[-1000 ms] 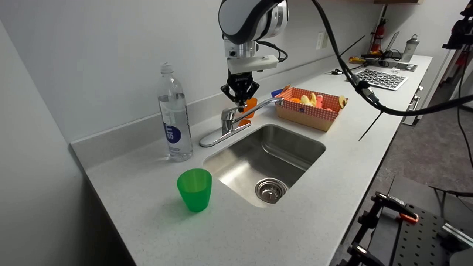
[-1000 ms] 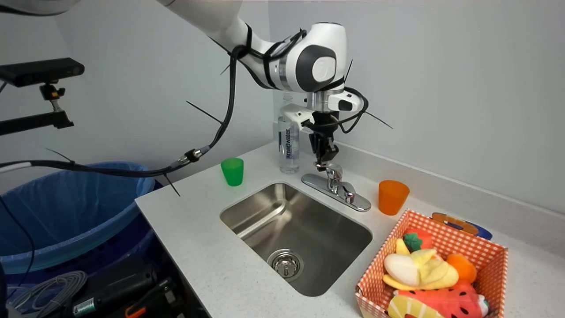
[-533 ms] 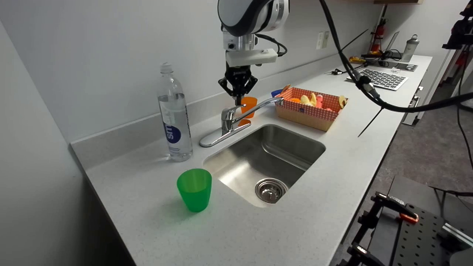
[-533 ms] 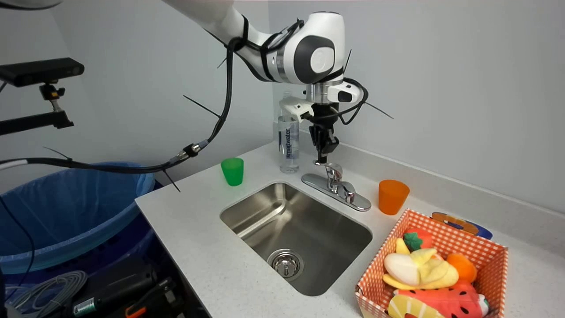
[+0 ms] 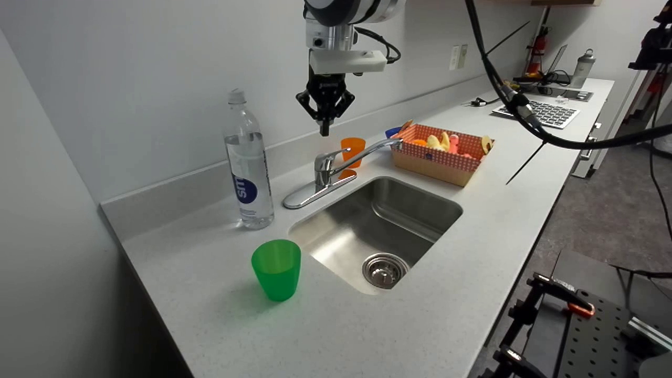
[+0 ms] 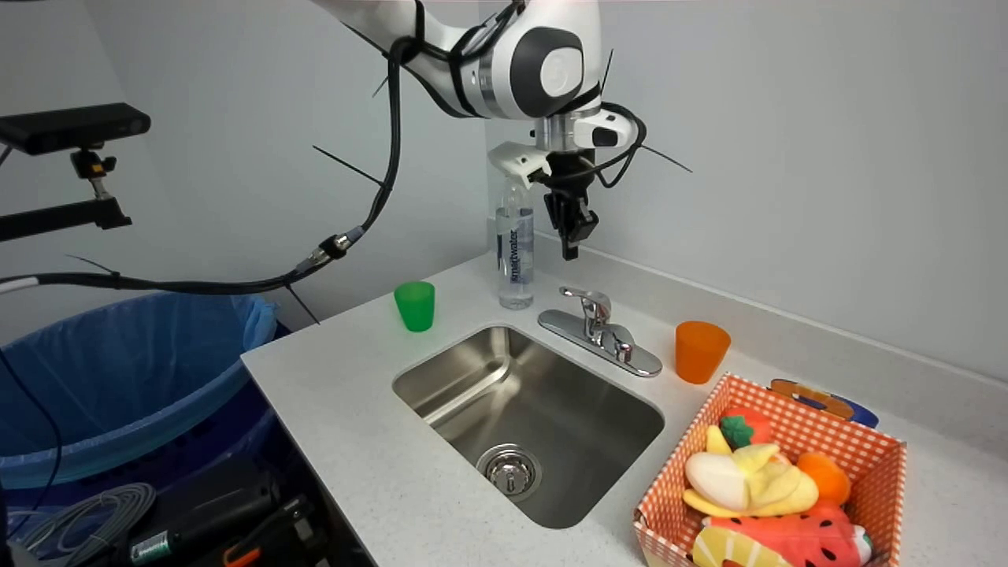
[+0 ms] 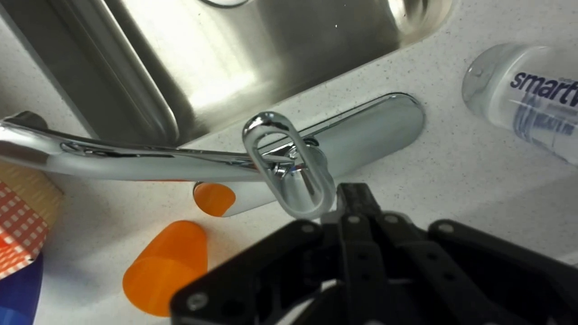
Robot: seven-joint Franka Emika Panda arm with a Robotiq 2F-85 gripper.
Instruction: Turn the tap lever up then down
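Note:
The tap lever (image 5: 335, 153) is a short chrome loop handle on top of the silver faucet. It also shows in another exterior view (image 6: 581, 294) and in the wrist view (image 7: 307, 155). The lever's free end is slightly raised. The faucet's curved spout (image 5: 370, 153) reaches over toward the basket side. My gripper (image 5: 324, 128) is shut, with nothing between its fingertips. It points down and hangs above the lever, apart from it, in both exterior views (image 6: 570, 250). In the wrist view the closed fingertips (image 7: 359, 196) appear beside the lever's near end.
A clear water bottle (image 5: 249, 173) stands beside the faucet. A green cup (image 5: 276, 270) is at the counter's near part. An orange cup (image 6: 701, 352) and a checkered basket of toy food (image 6: 657, 492) are on the spout side. The steel sink (image 6: 441, 409) lies in front.
My gripper has risen from beside the lever's free end to above it, drifting slightly toward the bottle. It stays shut. The lever's angle shows no clear difference.

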